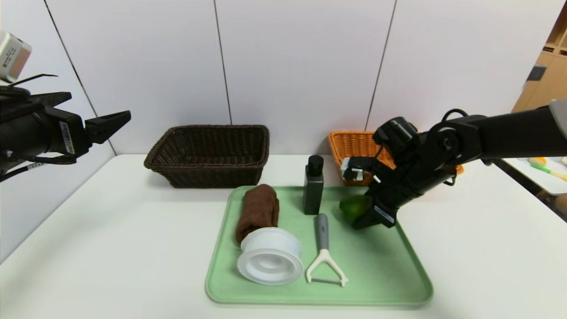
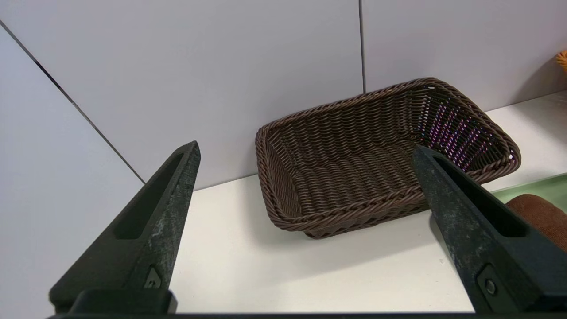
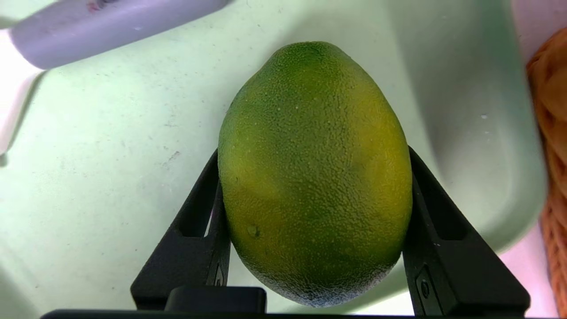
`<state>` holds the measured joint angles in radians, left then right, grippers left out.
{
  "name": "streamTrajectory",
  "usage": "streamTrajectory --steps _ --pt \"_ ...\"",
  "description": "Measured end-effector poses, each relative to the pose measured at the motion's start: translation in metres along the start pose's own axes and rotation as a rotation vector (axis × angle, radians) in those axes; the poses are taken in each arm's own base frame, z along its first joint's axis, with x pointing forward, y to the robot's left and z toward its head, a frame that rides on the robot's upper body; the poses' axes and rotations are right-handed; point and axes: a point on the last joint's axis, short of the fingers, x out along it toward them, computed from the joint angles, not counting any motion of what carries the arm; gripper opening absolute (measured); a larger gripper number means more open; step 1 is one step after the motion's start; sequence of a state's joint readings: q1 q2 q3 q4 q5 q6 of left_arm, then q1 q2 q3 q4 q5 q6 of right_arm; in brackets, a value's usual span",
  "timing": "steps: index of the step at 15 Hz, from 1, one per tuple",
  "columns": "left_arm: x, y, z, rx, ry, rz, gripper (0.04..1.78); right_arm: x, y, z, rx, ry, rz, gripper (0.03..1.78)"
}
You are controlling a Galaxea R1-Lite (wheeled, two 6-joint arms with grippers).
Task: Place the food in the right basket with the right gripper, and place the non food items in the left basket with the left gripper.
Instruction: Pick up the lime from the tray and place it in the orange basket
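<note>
- The right gripper is reaching down onto the far right part of the green tray, with the green fruit sitting between its two fingers.
- In the right wrist view, both black fingers are pressing against the widest part of the fruit, one on each side, so the jaws are standing partly closed with the fruit gripped between them.
- The fruit is lying on the tray floor near the tray's right rim, with the orange basket standing just behind it on the table.
- The left gripper is hovering high at the left, well apart from the tray, with its fingers spread wide and holding nothing.
- The brown basket is sitting at the back of the table, ahead of the left gripper and beyond the tray's far left corner.
- On the tray, a rolled brown towel, a white round container, a grey-handled peeler and a black bottle are lying or standing to the left of the fruit.
- The peeler's handle is lying nearest the fruit, apart from it.
</note>
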<state>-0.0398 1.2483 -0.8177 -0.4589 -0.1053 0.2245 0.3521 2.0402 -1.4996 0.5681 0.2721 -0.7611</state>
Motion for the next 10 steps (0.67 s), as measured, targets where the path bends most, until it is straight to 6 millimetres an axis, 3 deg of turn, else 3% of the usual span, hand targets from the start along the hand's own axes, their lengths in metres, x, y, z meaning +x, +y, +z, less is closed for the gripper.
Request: streamTrajectory --steps 4,10 --pt "0.002 0.0 -0.002 -0.001 0.011 -0.007 1.69 -0.031 0.014 0.012 -0.042 -0.091 0.003 1.02" --pt "0.009 0.0 -0.002 0.003 0.02 -0.009 1.69 -0.111 0.054 0.024 -0.066 -0.285 0.049 1.02"
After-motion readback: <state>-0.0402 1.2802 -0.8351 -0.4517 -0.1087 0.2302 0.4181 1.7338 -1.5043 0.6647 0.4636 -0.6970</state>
